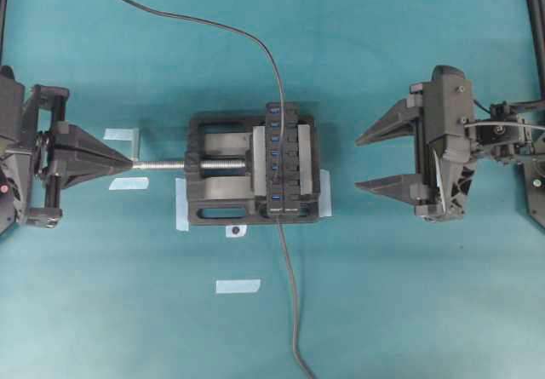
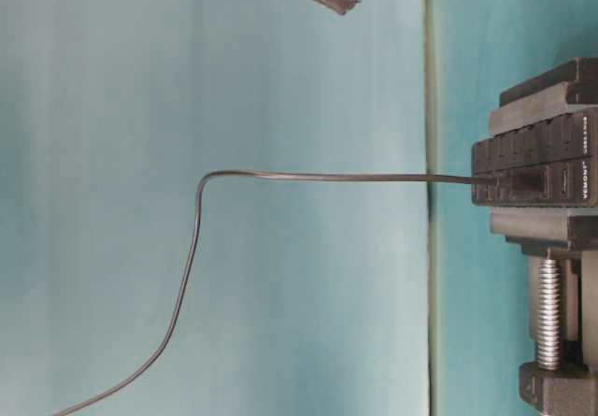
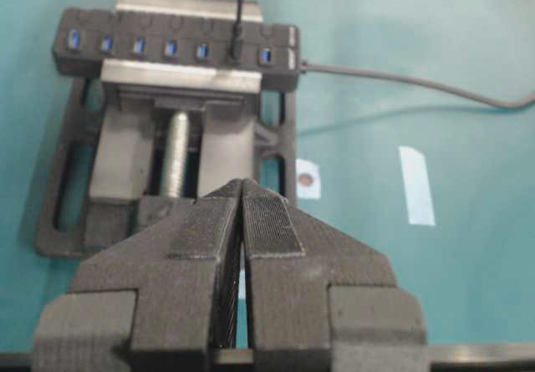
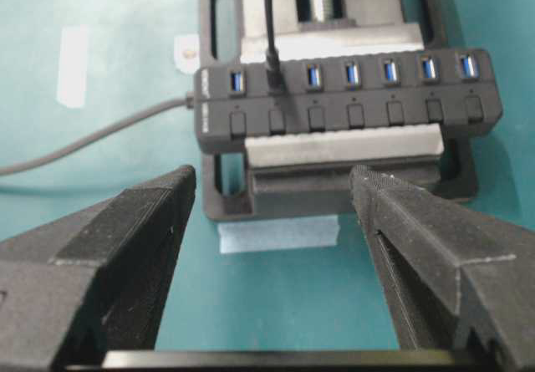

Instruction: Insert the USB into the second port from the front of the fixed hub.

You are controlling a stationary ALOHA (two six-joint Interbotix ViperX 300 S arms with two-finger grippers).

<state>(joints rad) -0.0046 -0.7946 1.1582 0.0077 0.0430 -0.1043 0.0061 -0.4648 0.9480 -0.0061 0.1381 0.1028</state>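
The fixed hub (image 1: 289,153) is a black bar with blue slots, clamped in a vise. The USB (image 4: 272,58) stands plugged into the second port from the end where the hub's own cable leaves; its thin cable (image 1: 213,23) runs off toward the back left. The USB (image 3: 236,48) also shows in the left wrist view, and the USB (image 2: 528,182) at table level. My left gripper (image 1: 132,164) is shut and empty, left of the vise screw. My right gripper (image 1: 358,163) stands open and empty, right of the hub (image 4: 376,117).
The black vise (image 1: 217,196) is taped to the teal mat, its silver screw (image 1: 162,164) pointing at the left gripper. The hub's own cable (image 1: 294,311) runs to the front edge. Tape strips (image 1: 238,286) and a small sticker (image 1: 235,231) lie on the mat.
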